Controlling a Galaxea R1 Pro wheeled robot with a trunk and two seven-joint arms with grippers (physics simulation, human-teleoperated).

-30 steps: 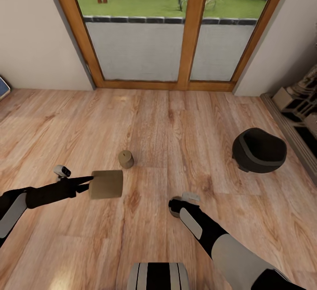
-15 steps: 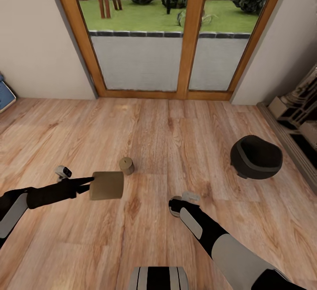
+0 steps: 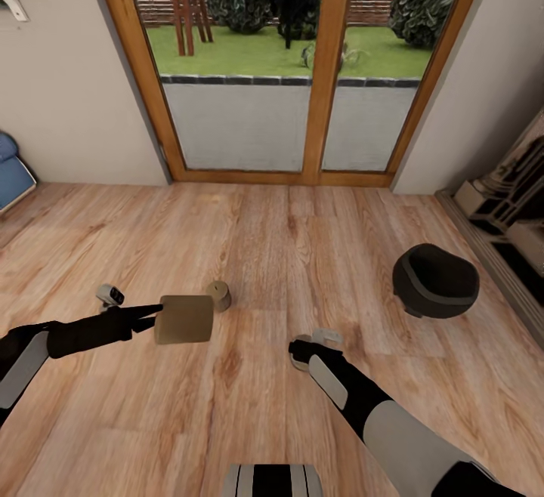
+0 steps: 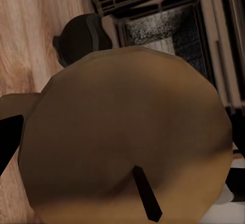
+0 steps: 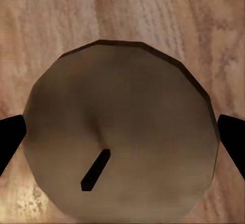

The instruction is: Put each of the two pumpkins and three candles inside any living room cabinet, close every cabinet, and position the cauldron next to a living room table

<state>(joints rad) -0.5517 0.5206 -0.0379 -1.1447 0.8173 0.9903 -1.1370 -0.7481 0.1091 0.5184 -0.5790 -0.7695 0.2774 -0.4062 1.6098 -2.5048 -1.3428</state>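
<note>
Each claw grips a candle: left claw [image 3: 157, 314] holds one [image 3: 183, 319] above the floor [image 3: 264, 255], right claw [image 3: 302, 352] clasps another [image 5: 120, 132]. A third [image 3: 219, 294] stands beside; carry both level, avoiding the cauldron [image 3: 436, 281].

Open wooden floor [image 3: 287, 255] stretches between the robot and the far glass doors [image 3: 249, 104], with wide free room in the middle. A small candle [image 3: 220, 294] stands on the floor just beyond the candle held in the left hand [image 3: 159, 319], close enough to block a forward reach there. The cauldron [image 3: 435, 280] sits on the floor to the right, well apart from the right hand [image 3: 311, 346]. Further right, a shelf unit [image 3: 514, 210] lines the wall and closes that side.
</note>
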